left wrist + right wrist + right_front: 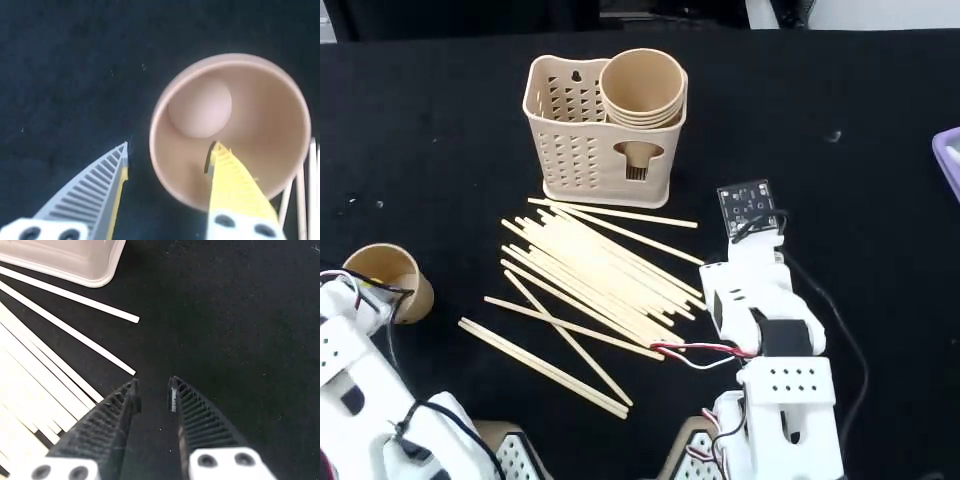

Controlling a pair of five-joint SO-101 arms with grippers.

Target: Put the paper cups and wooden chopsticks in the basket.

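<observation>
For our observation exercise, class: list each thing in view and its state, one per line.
Beige perforated plastic basket: upright, holding cups.
Stacked brown paper cups: nested in basket.
Single brown paper cup: on black table, outside basket.
Pale wooden chopsticks: loose on table.
Left gripper: open, straddling cup's rim.
Right gripper: slightly open, empty.

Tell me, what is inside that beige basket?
A stack of paper cups sits in one side of the basket. No chopsticks stand in it; they lie on the table in front. The lower cups and the basket's floor are mostly hidden by its walls.
</observation>
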